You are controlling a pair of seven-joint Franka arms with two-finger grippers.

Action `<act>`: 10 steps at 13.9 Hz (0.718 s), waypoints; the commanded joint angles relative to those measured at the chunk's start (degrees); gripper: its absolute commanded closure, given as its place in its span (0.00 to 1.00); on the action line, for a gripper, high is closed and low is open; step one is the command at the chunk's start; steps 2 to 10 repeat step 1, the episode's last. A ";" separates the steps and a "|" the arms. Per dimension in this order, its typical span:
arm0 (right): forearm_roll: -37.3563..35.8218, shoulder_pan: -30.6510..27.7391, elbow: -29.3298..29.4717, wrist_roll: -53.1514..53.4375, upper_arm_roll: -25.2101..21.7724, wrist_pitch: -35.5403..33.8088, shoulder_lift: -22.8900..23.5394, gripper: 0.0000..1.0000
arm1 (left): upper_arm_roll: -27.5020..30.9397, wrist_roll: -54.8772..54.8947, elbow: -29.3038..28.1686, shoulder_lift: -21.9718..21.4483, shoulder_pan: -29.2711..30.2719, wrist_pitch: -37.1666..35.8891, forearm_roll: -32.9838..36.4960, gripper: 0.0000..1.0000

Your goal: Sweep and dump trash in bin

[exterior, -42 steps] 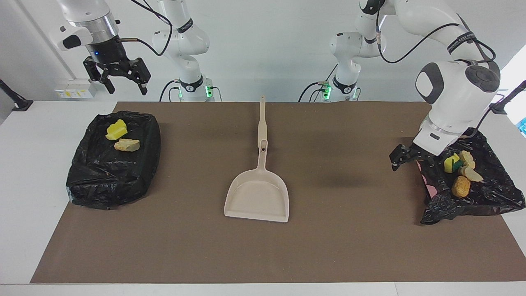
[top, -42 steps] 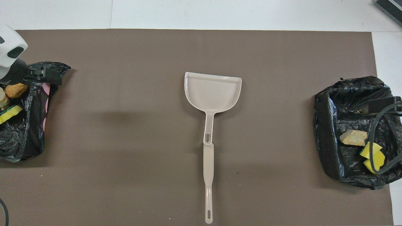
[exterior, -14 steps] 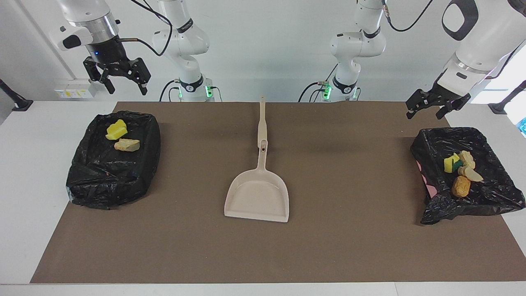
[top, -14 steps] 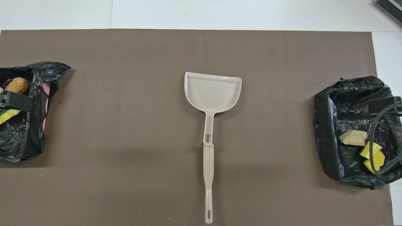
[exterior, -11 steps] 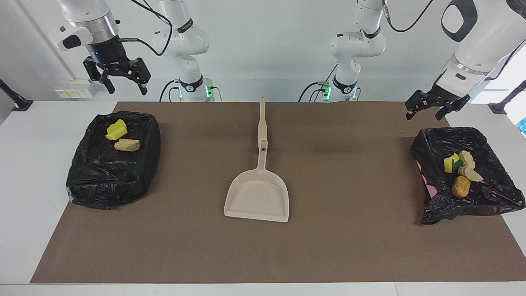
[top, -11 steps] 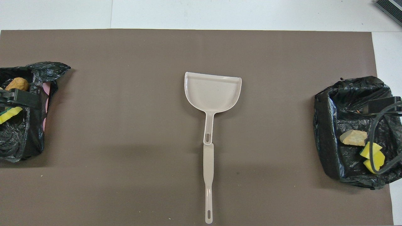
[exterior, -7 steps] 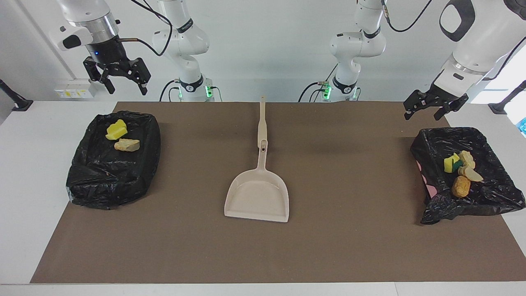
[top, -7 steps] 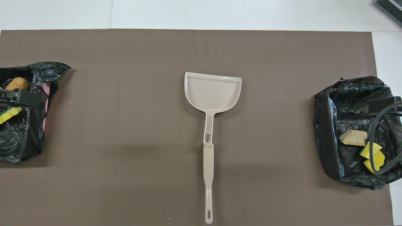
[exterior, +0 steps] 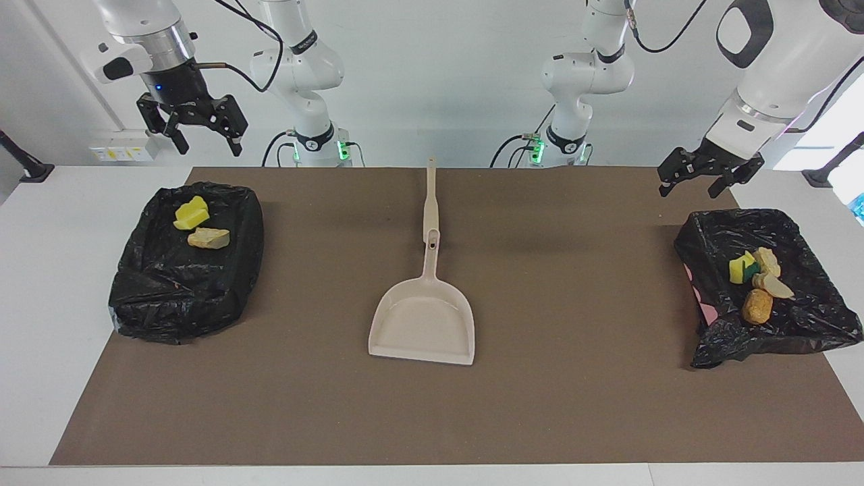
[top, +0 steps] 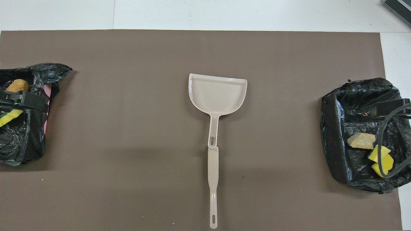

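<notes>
Both grippers, left gripper and right gripper, hang open and empty: bring yours straight down onto the dustpan handle.

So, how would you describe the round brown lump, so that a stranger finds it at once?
Look at the black-bagged bin at the left arm's end of the table. Four trash pieces cluster inside it. The brown lump is the one farthest from the robots: rounded and orange-brown, unlike the pale pieces and the yellow-green sponge beside it.

A plain white wall fills the upper frame. Below it, a white counter carries a large brown rectangular mat. Bright daylight enters at upper right.
</notes>
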 commanded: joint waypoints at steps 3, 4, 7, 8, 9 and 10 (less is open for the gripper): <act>-0.13 -0.39 -0.63 -1.42 0.24 0.47 -0.39 0.00 | 0.59 -0.40 0.94 0.51 -0.78 0.03 0.18 0.00; -0.13 -0.39 -0.63 -1.42 0.24 0.47 -0.39 0.00 | 0.59 -0.40 0.94 0.51 -0.78 0.03 0.18 0.00; -0.13 -0.39 -0.63 -1.42 0.24 0.47 -0.39 0.00 | 0.59 -0.40 0.94 0.51 -0.78 0.03 0.18 0.00; -0.13 -0.39 -0.63 -1.42 0.24 0.47 -0.39 0.00 | 0.59 -0.40 0.94 0.51 -0.78 0.03 0.18 0.00; -0.13 -0.39 -0.63 -1.42 0.24 0.47 -0.39 0.00 | 0.59 -0.40 0.94 0.51 -0.78 0.03 0.18 0.00; -0.13 -0.39 -0.63 -1.42 0.24 0.47 -0.39 0.00 | 0.59 -0.40 0.94 0.51 -0.78 0.03 0.18 0.00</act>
